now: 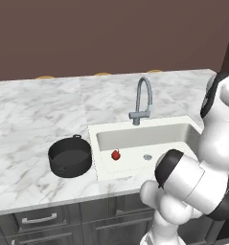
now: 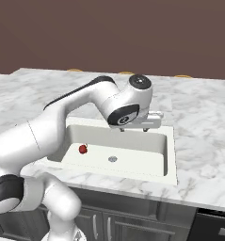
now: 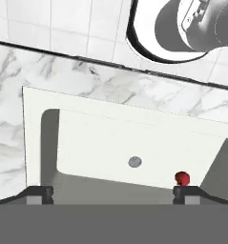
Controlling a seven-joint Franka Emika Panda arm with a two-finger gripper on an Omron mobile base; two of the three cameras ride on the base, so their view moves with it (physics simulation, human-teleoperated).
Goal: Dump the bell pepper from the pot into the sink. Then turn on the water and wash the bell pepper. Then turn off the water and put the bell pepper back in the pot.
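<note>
The bell pepper (image 1: 115,154) lies loose on the floor of the sink (image 1: 135,129), left of the drain (image 1: 147,157), while the emptied pot (image 1: 70,157) stands upright on the worktop (image 1: 29,119) just left, and the gripper (image 3: 113,190) hangs above the basin well away from the faucet (image 1: 143,100) with jaws spread wide, apparently freed for the tap.

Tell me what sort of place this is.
A kitchen, most likely: a white rectangular sink with a curved grey metal faucet is set in a grey-veined white marble counter, with a squat black pot beside it.
</note>
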